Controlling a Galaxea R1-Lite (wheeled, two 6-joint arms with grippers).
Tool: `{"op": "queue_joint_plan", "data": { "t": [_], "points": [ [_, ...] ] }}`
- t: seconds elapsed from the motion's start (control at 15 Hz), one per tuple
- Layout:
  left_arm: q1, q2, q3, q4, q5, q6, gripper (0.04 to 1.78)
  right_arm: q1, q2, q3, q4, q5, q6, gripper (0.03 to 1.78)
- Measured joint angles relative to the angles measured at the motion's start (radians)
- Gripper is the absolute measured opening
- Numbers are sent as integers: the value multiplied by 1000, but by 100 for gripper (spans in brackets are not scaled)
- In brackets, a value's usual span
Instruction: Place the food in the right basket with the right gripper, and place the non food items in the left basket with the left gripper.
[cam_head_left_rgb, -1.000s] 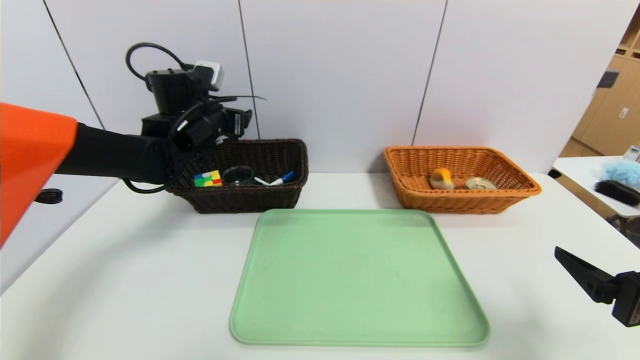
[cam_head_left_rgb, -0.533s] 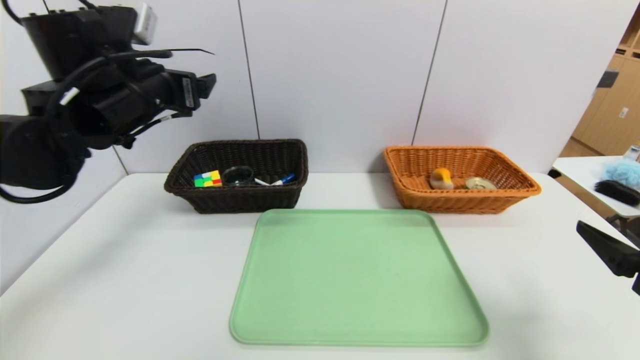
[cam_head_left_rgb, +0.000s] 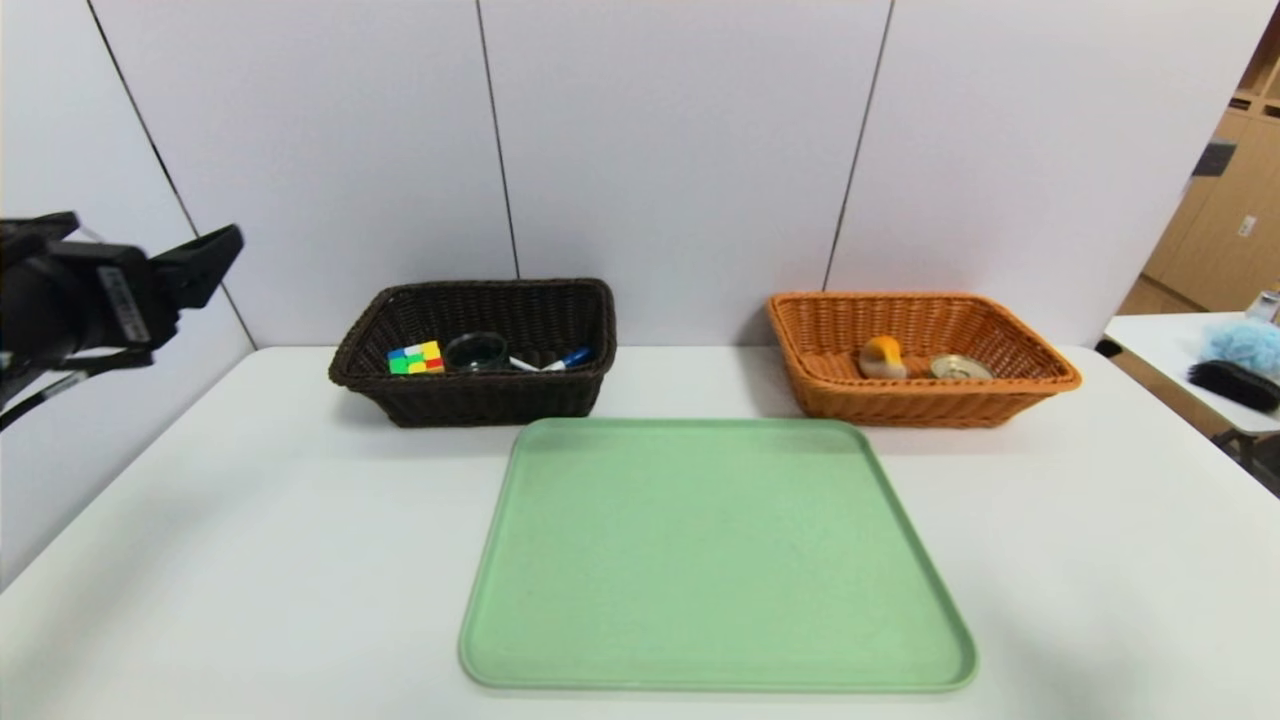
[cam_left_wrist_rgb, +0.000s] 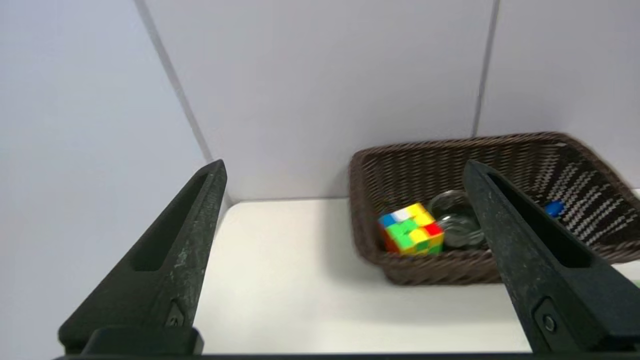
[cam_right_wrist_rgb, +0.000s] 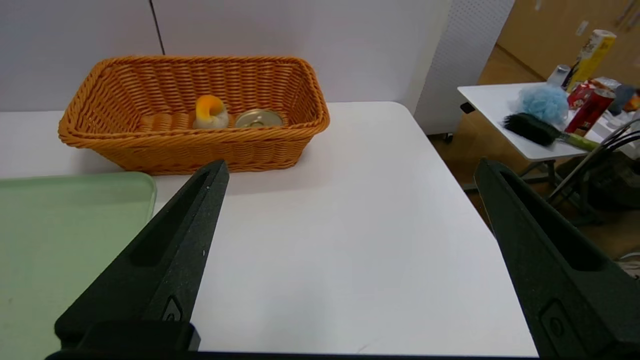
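Observation:
The dark brown left basket (cam_head_left_rgb: 470, 402) holds the puzzle cube (cam_head_left_rgb: 416, 357), the glass cup (cam_head_left_rgb: 476, 350), the blue-capped marker (cam_head_left_rgb: 570, 356) and the white pen (cam_head_left_rgb: 522, 363). In the orange-tan right basket (cam_head_left_rgb: 920, 405) lie the bun (cam_head_left_rgb: 882, 357) and the tin can (cam_head_left_rgb: 960, 367). My left gripper (cam_head_left_rgb: 130, 240) hovers open and empty at the far left, well above the table and apart from the dark basket (cam_left_wrist_rgb: 450, 270). My right gripper (cam_right_wrist_rgb: 352, 164) is outside the head view; its wrist view shows it open and empty over bare table, short of the orange basket (cam_right_wrist_rgb: 190, 150).
A green tray (cam_head_left_rgb: 715, 560) with nothing on it lies mid-table in front of both baskets. White wall panels stand close behind the baskets. Off the table's right edge is a side table (cam_right_wrist_rgb: 500, 100) with a brush, a blue puff and cans.
The left arm has risen from over the dark basket and drawn back to the far left. The right gripper has slid out of the head view at the right edge.

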Motion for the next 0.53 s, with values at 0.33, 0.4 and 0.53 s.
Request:
{"op": "queue_joint_plan", "data": {
  "t": [0.33, 0.4, 0.53],
  "points": [
    [92, -294, 341, 1, -12, -7, 167, -23, -175, 27, 109, 31, -1, 170],
    [99, -341, 392, 0, -26, -10, 167, -27, -228, 31, 154, 48, -3, 170],
    [110, -419, 462, 0, -41, -31, 168, -25, -339, 36, 267, 81, -4, 170]
  ]
}}
